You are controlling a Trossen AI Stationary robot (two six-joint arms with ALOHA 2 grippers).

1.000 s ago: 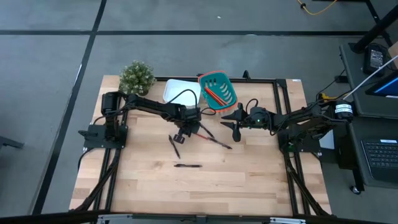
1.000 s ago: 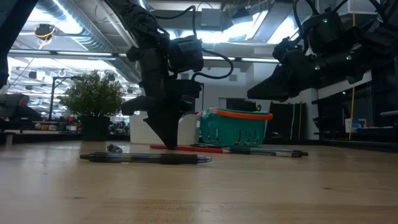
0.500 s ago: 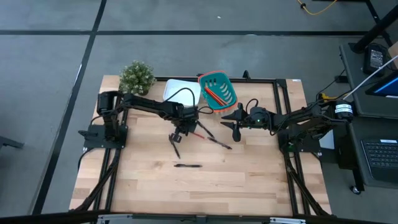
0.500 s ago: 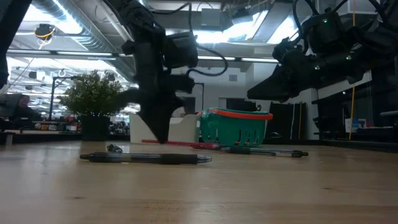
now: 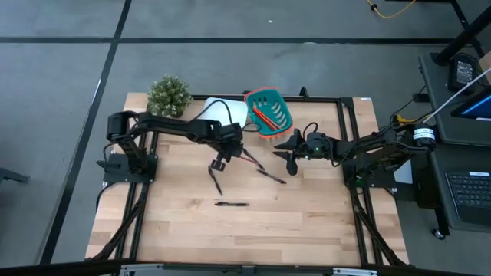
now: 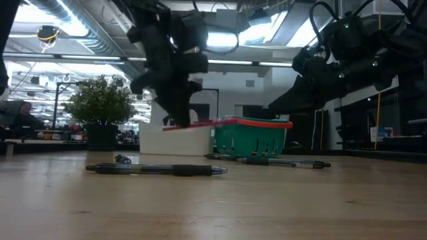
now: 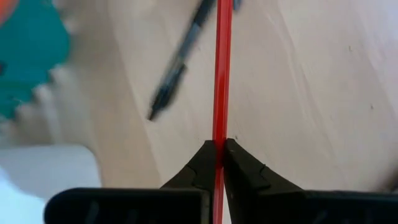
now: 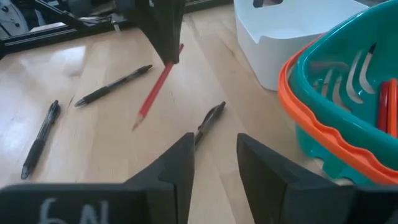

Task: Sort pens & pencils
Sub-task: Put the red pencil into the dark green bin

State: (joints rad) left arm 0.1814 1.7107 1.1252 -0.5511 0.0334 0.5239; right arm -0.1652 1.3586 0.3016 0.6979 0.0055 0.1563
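Observation:
My left gripper [image 5: 219, 162] is shut on an orange-red pencil [image 5: 244, 161] above the middle of the table; it also shows in the low view [image 6: 177, 119]. Four black pens lie flat on the wood: one [image 5: 216, 182] below the gripper, one [image 5: 232, 204] nearer the front, and two [image 5: 268, 175] to the right. More pencils lie in the teal basket [image 5: 282, 116]. My right gripper [image 5: 285, 153] hangs open and empty above the table, right of the pencil; its two fingers show apart in its wrist view [image 8: 214, 155]. My left gripper pinches the pencil's shaft [image 7: 221, 134] between its two fingertips, close to the blunt end [image 8: 180, 48]. The fingers come from above, pointing down, and lie across the pencil. The pencil is lifted clear of the table, nearly level, with its sharp tip [image 8: 135, 127] sticking out to one side.
A white bin [image 5: 217, 112] stands at the far edge, left of the teal basket with its orange rim [image 6: 257, 123]. A small potted plant [image 5: 169, 95] stands at the far left corner. Bare wood lies toward the near edge.
My left gripper has risen, still shut on the pencil. The pencil, which lay on the table a second ago, now hangs clear of it at about the height of the basket's rim. My right gripper has kept still.

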